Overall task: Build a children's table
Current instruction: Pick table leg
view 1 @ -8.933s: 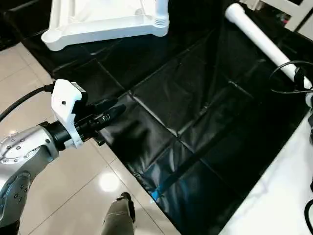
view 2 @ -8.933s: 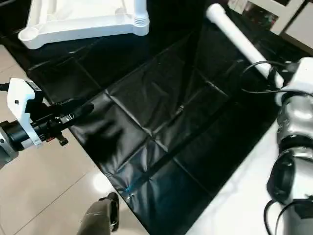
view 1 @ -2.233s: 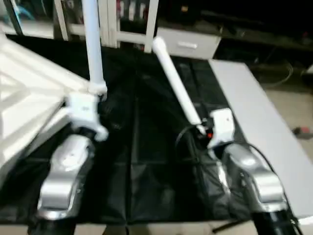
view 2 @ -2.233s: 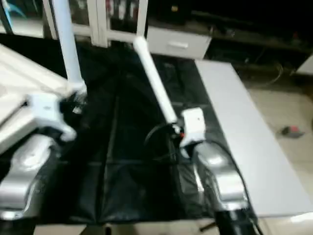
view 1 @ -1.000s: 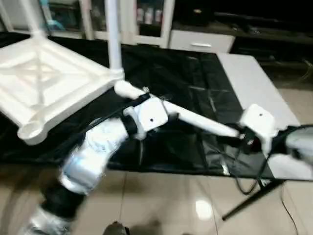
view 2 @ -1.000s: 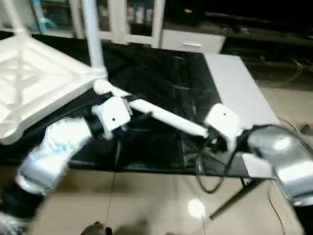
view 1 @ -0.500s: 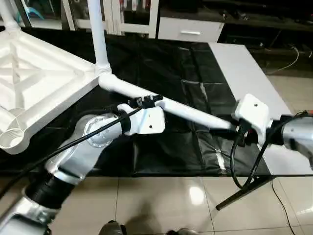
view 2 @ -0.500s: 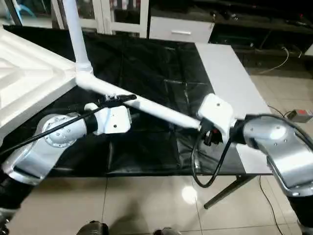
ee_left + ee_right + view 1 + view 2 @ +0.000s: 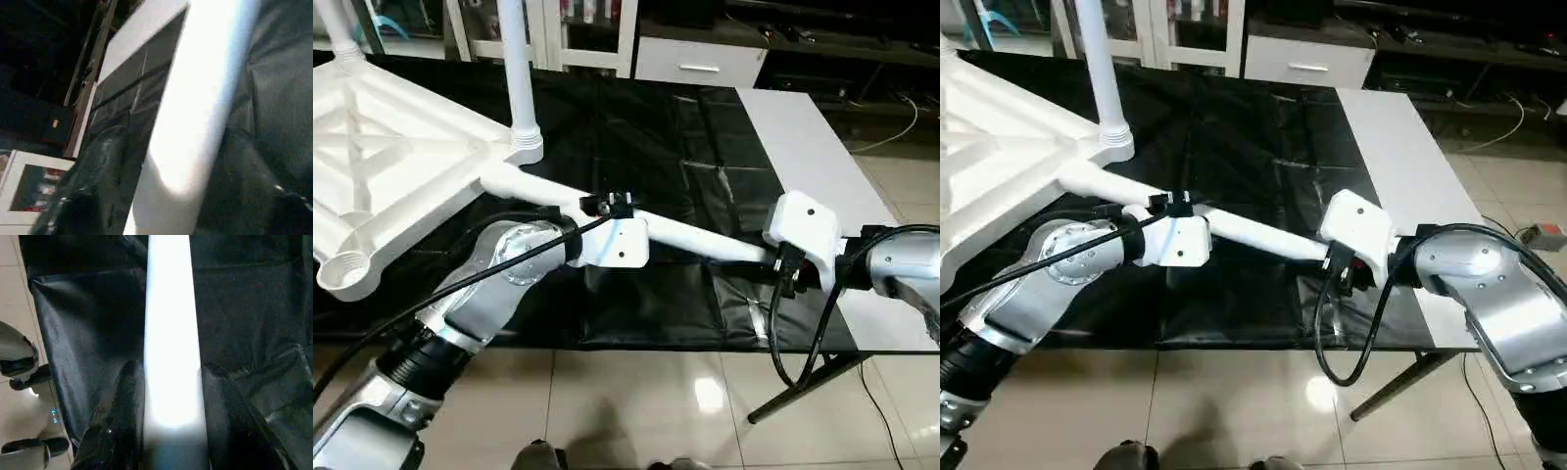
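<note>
In the head views, the white table top (image 9: pixel 391 176) lay upside down on the black sheet (image 9: pixel 646 127), its X-ribbed underside up, at the robot's left. One leg (image 9: pixel 517 73) stood upright in the right corner socket, and an open round socket (image 9: pixel 350 269) showed at the corner closest to the robot. A second leg (image 9: pixel 695 238) was carried nearly level above the sheet, its long axis running from beside the standing leg's corner at the left down toward the right. The left gripper (image 9: pixel 607 208) sat at the leg's middle stretch, and the right gripper (image 9: pixel 781 266) clasped the right-hand end. Beyond the sheet's right edge lay a bare white strip of the work table (image 9: pixel 803 137); tiled floor (image 9: pixel 636 401) opened in front, past the sheet's near edge.

In the left wrist view, the carried leg (image 9: pixel 195 107) ran lengthwise away between the dark fingers (image 9: pixel 93 196); one finger on each side flanked the tube, with a gap on at least one side, so the fingers stood fairly wide around it rather than pinching.

In the right wrist view, the same leg (image 9: pixel 171 333) ran straight ahead along the fingers' line. Both black fingers (image 9: pixel 120 426) pressed against its sides, closed on the tube. Sheet lay beneath, and floor tile showed past its edge.
</note>
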### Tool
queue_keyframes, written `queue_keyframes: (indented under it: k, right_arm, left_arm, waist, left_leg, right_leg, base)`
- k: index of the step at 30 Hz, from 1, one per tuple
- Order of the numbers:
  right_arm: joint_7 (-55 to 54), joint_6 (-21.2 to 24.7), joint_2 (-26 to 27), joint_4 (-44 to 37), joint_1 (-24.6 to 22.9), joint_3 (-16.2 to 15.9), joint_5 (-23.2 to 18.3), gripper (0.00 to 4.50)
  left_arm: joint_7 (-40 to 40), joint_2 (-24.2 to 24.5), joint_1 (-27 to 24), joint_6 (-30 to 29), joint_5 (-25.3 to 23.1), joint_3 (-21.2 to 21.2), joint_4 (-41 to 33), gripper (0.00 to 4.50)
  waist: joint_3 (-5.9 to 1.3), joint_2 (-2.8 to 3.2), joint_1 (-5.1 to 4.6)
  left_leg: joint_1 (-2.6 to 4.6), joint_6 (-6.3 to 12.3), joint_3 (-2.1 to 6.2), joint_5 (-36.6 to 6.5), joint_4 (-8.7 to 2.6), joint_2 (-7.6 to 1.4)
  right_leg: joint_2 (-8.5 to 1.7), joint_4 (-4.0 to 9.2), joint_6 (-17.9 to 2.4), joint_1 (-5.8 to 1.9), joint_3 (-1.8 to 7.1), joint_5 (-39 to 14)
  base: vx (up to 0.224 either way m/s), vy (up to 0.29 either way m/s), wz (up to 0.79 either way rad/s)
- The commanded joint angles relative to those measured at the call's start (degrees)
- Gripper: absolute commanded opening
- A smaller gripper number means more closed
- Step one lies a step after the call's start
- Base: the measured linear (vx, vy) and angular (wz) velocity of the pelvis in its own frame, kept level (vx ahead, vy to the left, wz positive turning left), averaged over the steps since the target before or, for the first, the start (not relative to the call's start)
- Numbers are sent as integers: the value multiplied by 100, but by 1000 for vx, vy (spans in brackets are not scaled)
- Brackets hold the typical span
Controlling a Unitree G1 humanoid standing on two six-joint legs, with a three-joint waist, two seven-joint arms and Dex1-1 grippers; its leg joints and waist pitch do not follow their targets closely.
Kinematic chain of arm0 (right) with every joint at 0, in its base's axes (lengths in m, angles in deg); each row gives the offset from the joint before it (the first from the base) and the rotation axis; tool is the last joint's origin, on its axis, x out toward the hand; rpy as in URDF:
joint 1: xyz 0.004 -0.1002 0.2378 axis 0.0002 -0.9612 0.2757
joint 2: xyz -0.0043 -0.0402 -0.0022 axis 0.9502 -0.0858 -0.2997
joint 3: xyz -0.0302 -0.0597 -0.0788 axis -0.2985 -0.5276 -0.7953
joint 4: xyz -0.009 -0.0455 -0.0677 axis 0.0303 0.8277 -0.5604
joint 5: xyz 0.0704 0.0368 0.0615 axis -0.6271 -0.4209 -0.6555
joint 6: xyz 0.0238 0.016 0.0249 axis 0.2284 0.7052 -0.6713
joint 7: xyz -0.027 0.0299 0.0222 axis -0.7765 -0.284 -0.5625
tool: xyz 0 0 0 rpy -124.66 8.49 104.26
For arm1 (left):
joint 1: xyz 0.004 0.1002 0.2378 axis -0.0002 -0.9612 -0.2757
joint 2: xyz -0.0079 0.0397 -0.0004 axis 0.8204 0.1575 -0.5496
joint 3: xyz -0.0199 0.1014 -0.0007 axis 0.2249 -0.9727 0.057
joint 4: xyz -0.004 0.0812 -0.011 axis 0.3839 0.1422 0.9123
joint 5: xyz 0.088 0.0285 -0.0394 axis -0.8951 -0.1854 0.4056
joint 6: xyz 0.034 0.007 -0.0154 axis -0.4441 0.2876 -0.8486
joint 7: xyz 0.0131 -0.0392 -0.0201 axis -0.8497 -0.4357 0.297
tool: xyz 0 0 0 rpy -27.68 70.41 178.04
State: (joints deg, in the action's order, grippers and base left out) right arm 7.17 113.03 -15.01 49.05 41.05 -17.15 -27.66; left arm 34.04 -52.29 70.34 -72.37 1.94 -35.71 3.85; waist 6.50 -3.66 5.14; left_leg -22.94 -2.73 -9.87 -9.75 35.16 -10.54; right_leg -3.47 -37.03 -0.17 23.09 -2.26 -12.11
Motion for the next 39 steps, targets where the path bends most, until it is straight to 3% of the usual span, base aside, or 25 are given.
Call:
queue_keyframes:
  k: [1,4,6,9,18,19,23,27,28,30,31,33,34,35,39]
  right_arm:
    - [60,50,-54,-161,104,21,-19,122]
    - [83,90,-86,-251,132,23,-47,122]
    - [84,81,-104,-275,155,20,-27,122]
    - [75,84,-105,-266,169,25,-13,122]
    - [78,102,-83,-111,280,86,6,122]
    - [74,117,-75,-105,294,99,-10,177]
    - [-61,129,30,-15,401,231,-43,209]
    - [-682,-153,450,391,851,723,-22,238]
    - [-1060,-355,661,637,1115,1056,-40,247]
    - [-1430,-287,937,873,1396,1490,-271,280]
    - [-1635,-273,1065,998,1544,1723,-385,280]
    - [-1819,-281,1177,1106,1674,1934,-485,301]
    - [-2003,-317,1288,1202,1797,2136,-572,301]
    - [-2247,-334,1413,1343,1955,2383,-680,306]
    - [-2681,-295,1700,1695,2293,2986,-1073,309]
  left_arm:
    - [-94,21,75,109,-116,-120,61,351]
    - [-198,58,78,52,-115,-114,73,351]
    - [-201,21,64,-81,-16,-15,56,315]
    - [-214,13,52,-122,23,24,42,312]
    - [-223,-69,38,8,107,130,16,230]
    - [-232,-68,35,-1,112,129,6,222]
    - [-265,-90,14,-7,152,152,-38,200]
    - [-302,-114,-14,51,172,206,-83,182]
    - [-303,-112,-23,60,189,216,-94,179]
    - [-292,-119,-36,45,213,242,-105,175]
    - [-286,-121,-40,36,217,250,-113,175]
    - [-282,-123,-46,26,220,257,-123,173]
    - [-281,-125,-49,17,221,269,-131,173]
    - [-265,-131,-40,9,236,306,-128,172]
    - [-257,-161,-2,39,221,428,-102,172]
  waist:
    - [-453,1,9]
    - [-468,9,20]
    - [-475,2,19]
    - [-475,-3,23]
    - [-479,-14,26]
    - [-480,-18,27]
    - [-487,-16,26]
    - [-493,2,8]
    - [-498,-3,-9]
    - [-505,6,-21]
    - [-495,29,2]
    - [-516,18,51]
    - [-510,49,93]
    - [-510,47,85]
    - [-515,27,90]
  left_leg:
    - [187,155,93,-787,-427,-295]
    - [181,132,97,-725,-425,-298]
    - [178,150,92,-660,-419,-297]
    - [173,169,87,-643,-417,-293]
    - [175,213,84,-611,-410,-294]
    - [177,220,84,-608,-410,-295]
    - [178,209,80,-561,-407,-290]
    - [169,170,77,-574,-407,-285]
    - [164,149,74,-621,-403,-277]
    - [174,124,68,-653,-400,-271]
    - [195,63,65,-527,-413,-282]
    - [254,-16,23,-509,-402,-275]
    - [261,-19,-6,-506,-401,-272]
    - [222,-13,-2,-493,-411,-265]
    - [224,-136,0,-754,-429,-251]
  right_leg:
    - [-466,433,-1172,-251,275,-491]
    - [-476,411,-1211,-257,273,-375]
    - [-472,390,-1274,-260,271,-209]
    - [-472,387,-1320,-265,268,-170]
    - [-475,387,-1327,-268,267,-200]
    - [-476,389,-1320,-269,268,-197]
    - [-470,378,-1337,-270,262,-158]
    - [-473,375,-1378,-265,255,-161]
    - [-474,375,-1381,-266,253,-207]
    - [-465,375,-1379,-267,252,-253]
    - [-463,366,-1366,-225,257,-231]
    - [-415,359,-1411,-209,257,-120]
    - [-405,346,-1401,-195,263,-2]
    - [-405,334,-1375,-220,261,51]
    - [-416,380,-1235,-228,245,-267]
  base:
    - [0,0,0]
    - [0,0,0]
    - [0,0,0]
    - [0,0,0]
    - [0,0,0]
    - [0,0,0]
    - [0,0,0]
    - [0,0,0]
    - [0,0,0]
    - [0,0,0]
    - [0,0,0]
    - [0,0,0]
    - [0,0,0]
    - [0,0,0]
    - [0,0,0]
